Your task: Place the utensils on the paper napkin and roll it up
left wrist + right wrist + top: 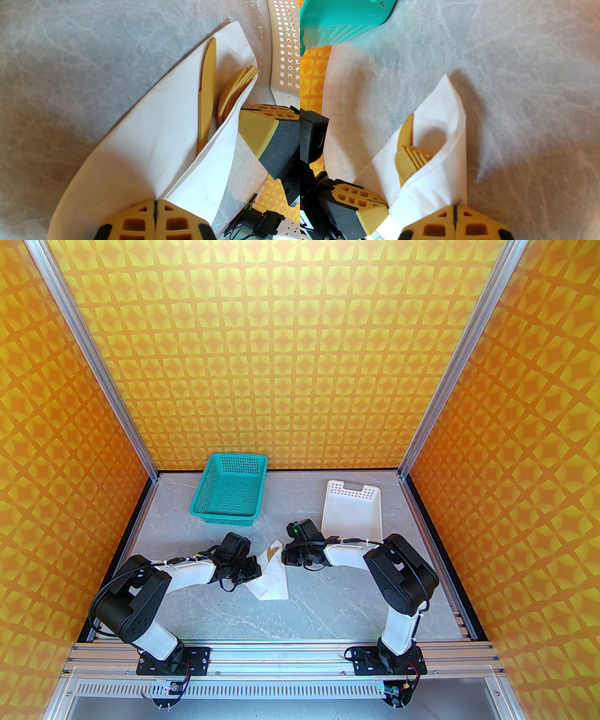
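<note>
White paper napkin (152, 140) wraps cone-like around smooth tan utensils (207, 93)

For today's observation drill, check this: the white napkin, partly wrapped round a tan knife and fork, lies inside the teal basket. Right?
No. The paper napkin, partly wrapped round the knife and fork, lies on the table between the arms, not in the teal basket. The top external view shows this.

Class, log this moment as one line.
left hand: shut on paper napkin | right hand: shut on paper napkin | utensils: inside fold
</note>
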